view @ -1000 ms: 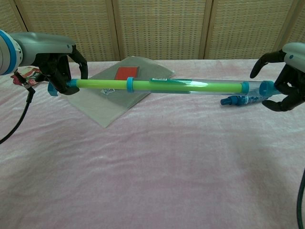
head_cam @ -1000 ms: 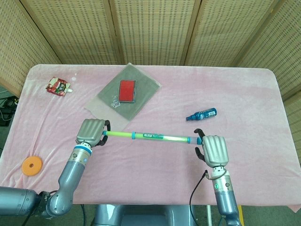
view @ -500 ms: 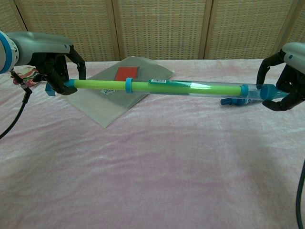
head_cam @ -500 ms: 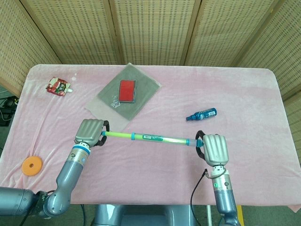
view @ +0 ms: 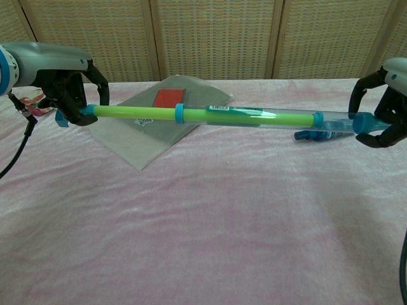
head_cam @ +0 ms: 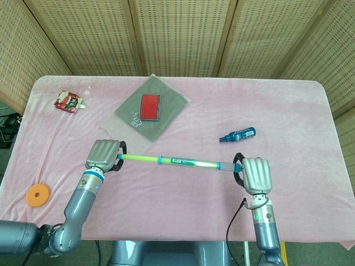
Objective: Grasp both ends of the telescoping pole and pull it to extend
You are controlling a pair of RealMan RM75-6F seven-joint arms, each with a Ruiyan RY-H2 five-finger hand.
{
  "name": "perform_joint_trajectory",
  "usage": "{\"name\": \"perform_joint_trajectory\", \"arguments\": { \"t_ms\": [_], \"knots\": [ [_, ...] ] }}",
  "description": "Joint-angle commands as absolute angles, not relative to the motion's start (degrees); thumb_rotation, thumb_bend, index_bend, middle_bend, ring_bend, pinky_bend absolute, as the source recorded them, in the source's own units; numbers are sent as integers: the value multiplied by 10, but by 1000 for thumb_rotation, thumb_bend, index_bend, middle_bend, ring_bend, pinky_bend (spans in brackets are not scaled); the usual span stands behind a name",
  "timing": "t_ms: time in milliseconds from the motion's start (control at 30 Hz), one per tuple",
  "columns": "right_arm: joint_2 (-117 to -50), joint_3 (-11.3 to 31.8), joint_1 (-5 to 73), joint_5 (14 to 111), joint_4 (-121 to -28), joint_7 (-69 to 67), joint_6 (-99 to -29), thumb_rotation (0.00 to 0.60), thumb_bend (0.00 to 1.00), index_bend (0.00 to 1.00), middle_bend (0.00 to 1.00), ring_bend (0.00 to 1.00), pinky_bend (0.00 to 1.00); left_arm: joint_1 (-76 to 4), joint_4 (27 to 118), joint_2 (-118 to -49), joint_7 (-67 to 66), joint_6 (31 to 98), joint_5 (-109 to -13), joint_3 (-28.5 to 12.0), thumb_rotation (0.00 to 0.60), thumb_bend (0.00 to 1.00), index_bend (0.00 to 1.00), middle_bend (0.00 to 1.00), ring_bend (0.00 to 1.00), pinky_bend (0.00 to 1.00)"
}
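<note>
pink table (head_cam: 288, 111), hands (head_cam: 104, 154) (head_cam: 255, 175) grip pole (head_cam: 177, 161)

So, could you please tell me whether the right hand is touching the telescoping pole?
Touching. In the chest view the right hand has its fingers curled around the blue end cap of the telescoping pole, which hangs above the pink tablecloth.

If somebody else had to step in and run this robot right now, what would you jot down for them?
Left hand grips the green end of the telescoping pole; right hand grips the clear end.
The pole is held off the pink table, roughly level, in front of the blue spray bottle.
Done: both ends grasped, pole partly drawn out.
Left: pull the hands further apart, if more travel remains.
</note>
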State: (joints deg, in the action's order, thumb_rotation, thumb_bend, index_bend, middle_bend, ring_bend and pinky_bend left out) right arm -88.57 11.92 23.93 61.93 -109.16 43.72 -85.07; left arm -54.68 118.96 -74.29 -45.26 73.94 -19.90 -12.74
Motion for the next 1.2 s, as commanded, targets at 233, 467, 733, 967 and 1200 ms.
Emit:
{"name": "perform_joint_trajectory", "arguments": {
  "t_ms": [233, 467, 733, 967, 1200],
  "knots": [
    [-877, 123, 235, 611, -1074, 422, -848, 600, 479, 675, 1000, 1000, 687, -542, 1187, -735, -450, 736, -200, -115, 600, 784, 823, 879, 797, 765],
    [-850, 134, 229, 601, -1061, 401, -845, 600, 479, 675, 1000, 1000, 687, -527, 1172, -720, -439, 724, -207, -95, 600, 786, 823, 879, 797, 765],
    [-840, 139, 227, 587, -1051, 389, -838, 600, 479, 675, 1000, 1000, 687, -519, 1163, -702, -428, 715, -210, -90, 600, 786, 823, 879, 797, 765],
    [-834, 142, 226, 581, -1045, 382, -837, 600, 479, 675, 1000, 1000, 686, -515, 1160, -691, -425, 706, -212, -85, 600, 787, 823, 879, 797, 765],
    [-825, 148, 224, 572, -1043, 375, -835, 600, 479, 675, 1000, 1000, 686, -511, 1144, -690, -423, 699, -210, -77, 600, 788, 823, 879, 797, 765]
  ]
}}
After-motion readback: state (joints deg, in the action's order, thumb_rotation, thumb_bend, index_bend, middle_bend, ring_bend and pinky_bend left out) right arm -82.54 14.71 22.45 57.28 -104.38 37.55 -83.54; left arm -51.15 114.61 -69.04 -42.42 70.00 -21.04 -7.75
